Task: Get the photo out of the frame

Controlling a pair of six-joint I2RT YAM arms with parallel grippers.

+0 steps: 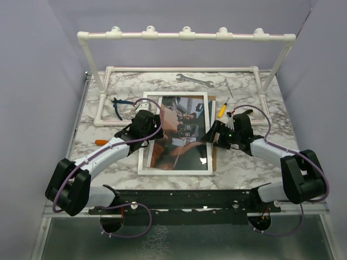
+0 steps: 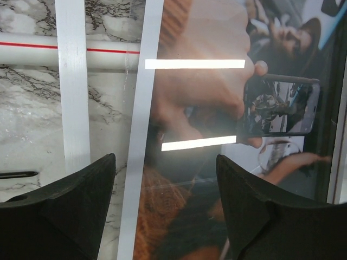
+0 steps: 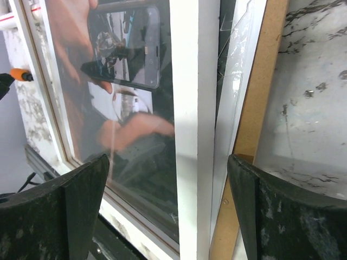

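Observation:
The frame (image 1: 176,171), white-bordered with a glossy glass front, lies flat in the middle of the marble table. The photo (image 1: 181,141), a dark reddish scene of hands and a phone, shows through the glass. My left gripper (image 1: 147,120) hovers open over the photo's white left edge (image 2: 138,135), one finger on each side, the photo (image 2: 217,108) under the right one. My right gripper (image 1: 213,134) is open astride the right border (image 3: 192,108). A clear sheet and the brown backing board (image 3: 260,97) stick out beyond that edge. Neither gripper holds anything.
A white pipe rack (image 1: 184,37) stands across the back, its base pipes (image 1: 103,97) running along the table. A wrench (image 1: 195,79), blue-handled pliers (image 1: 120,105), a yellow screwdriver (image 1: 222,110) and an orange-handled tool (image 1: 100,142) lie around the frame.

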